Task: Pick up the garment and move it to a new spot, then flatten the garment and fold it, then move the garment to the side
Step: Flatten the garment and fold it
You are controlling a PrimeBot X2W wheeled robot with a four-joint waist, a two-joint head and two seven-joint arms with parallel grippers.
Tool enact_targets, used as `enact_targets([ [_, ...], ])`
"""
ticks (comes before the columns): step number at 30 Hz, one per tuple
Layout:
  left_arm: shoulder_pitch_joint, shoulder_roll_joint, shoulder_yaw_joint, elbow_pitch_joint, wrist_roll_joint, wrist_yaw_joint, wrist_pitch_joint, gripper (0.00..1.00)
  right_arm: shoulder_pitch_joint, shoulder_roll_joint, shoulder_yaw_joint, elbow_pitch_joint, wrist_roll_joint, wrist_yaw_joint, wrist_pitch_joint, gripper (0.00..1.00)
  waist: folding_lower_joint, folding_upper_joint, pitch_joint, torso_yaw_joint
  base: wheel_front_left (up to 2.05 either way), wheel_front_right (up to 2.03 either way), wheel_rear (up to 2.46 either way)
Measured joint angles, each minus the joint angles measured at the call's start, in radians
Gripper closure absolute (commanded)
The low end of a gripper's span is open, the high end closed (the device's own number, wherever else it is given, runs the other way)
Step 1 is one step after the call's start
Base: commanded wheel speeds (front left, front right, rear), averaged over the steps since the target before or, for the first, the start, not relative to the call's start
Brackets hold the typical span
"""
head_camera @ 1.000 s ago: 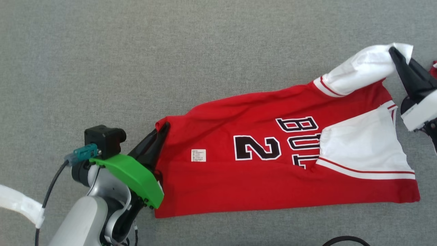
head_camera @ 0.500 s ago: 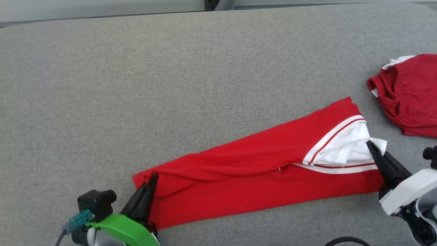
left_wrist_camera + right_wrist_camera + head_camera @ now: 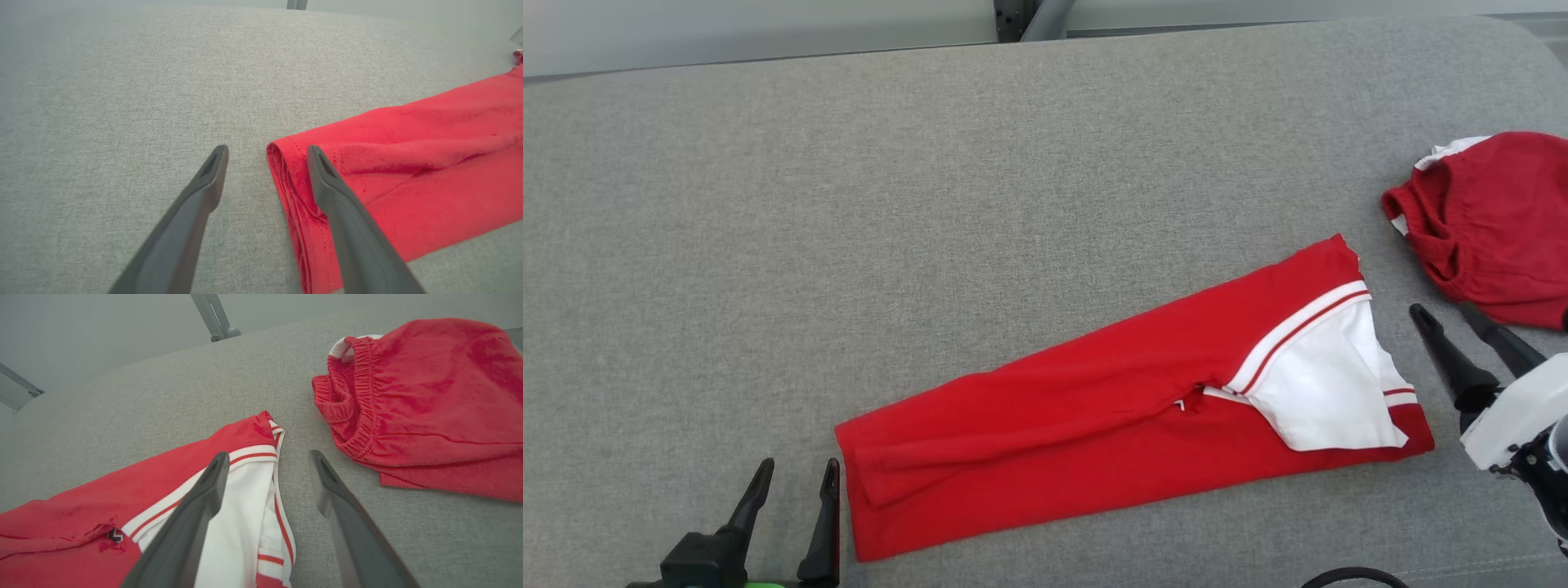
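Head view: one folded garment [image 3: 1094, 433], one shorts [image 3: 1494, 224].

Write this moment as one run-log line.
garment: folded flat | left gripper: open, beside hem | right gripper: open, beside white sleeve | red shorts: apart

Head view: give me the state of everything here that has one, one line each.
Red jersey with white sleeves: folded into a long strip, lying flat on the grey cushion, unheld.
Red elastic-waist shorts: crumpled in a heap, apart from the jersey.
Left gripper: open, empty, beside the jersey's hem end.
Right gripper: open, empty, beside the jersey's white-sleeve end.
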Motion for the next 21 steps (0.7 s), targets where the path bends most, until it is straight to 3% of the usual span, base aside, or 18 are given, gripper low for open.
enact_targets([
  [4, 0.015, -0.024, 0.020, -0.007, 0.057, 0.065, -0.050, 0.00, -0.036, 0.053, 0.010, 0.063, -0.040, 0.000, 0.088, 0.00, 0.0000, 0.0000, -0.001, 0.019, 0.00, 0.00, 0.00],
  [11, 0.015, -0.097, 0.067, -0.003, 0.073, 0.073, -0.065, 0.00, -0.079, 0.101, 0.014, 0.211, -0.100, 0.000, 0.151, 0.00, 0.0000, 0.0000, 0.004, 0.073, 0.00, 0.00, 0.00],
  [14, 0.015, -0.132, 0.100, -0.010, 0.092, 0.059, -0.068, 0.00, -0.094, 0.099, 0.020, 0.269, -0.135, 0.000, 0.164, 0.00, 0.0000, 0.0000, 0.008, 0.097, 0.00, 0.00, 0.00],
  [20, 0.016, -0.195, 0.123, 0.010, 0.135, 0.000, -0.069, 0.00, -0.129, 0.090, 0.063, 0.332, -0.097, 0.000, 0.244, 0.00, 0.0000, -0.0001, 0.015, 0.140, 0.00, 0.00, 0.00],
  [21, 0.014, -0.204, 0.127, 0.016, 0.137, -0.010, -0.069, 0.00, -0.136, 0.087, 0.071, 0.336, -0.077, -0.002, 0.263, 0.13, 0.0000, -0.0001, 0.015, 0.145, 0.00, 0.00, 0.00],
])
